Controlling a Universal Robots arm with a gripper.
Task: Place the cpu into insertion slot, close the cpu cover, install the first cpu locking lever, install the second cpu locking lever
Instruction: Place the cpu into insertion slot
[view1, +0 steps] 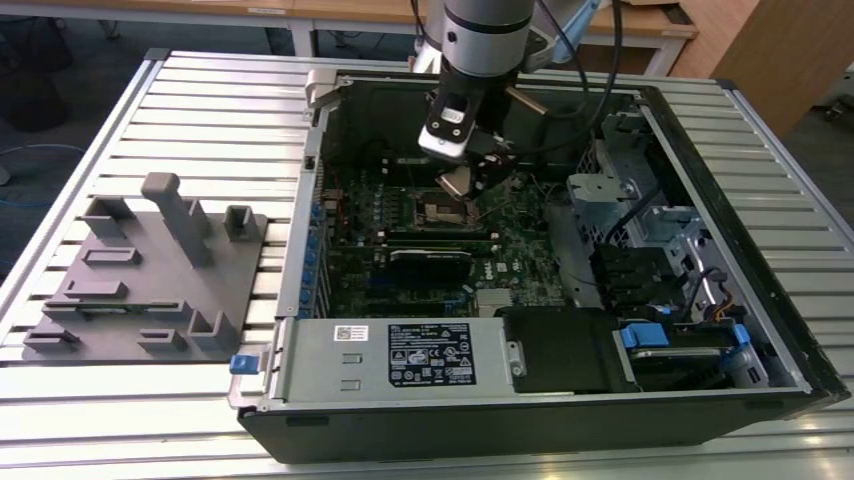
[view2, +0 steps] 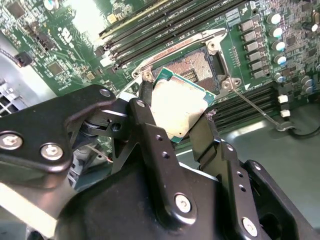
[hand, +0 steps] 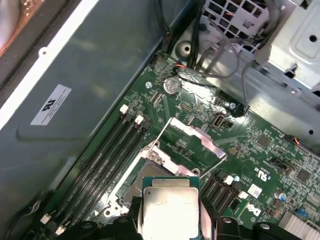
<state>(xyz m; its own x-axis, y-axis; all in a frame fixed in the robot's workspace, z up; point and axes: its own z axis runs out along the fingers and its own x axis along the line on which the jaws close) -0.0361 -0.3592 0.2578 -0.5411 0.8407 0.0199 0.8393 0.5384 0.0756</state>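
your hand (view2: 176, 119) grips the cpu (view2: 182, 102) by two opposite edges, tilted, close over the open insertion slot (view2: 192, 65). the cpu cover (hand: 200, 137) stands raised beside the slot, inside the computer case (view1: 400, 430) on the counter (view1: 200, 100).

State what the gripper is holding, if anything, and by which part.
The gripper holds the cpu, pinched by two opposite side edges between its fingers, silver top exposed, above the open insertion slot.

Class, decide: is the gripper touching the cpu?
Touching. The second wrist view shows the gripper with its jaws pressed against opposite edges of the cpu.
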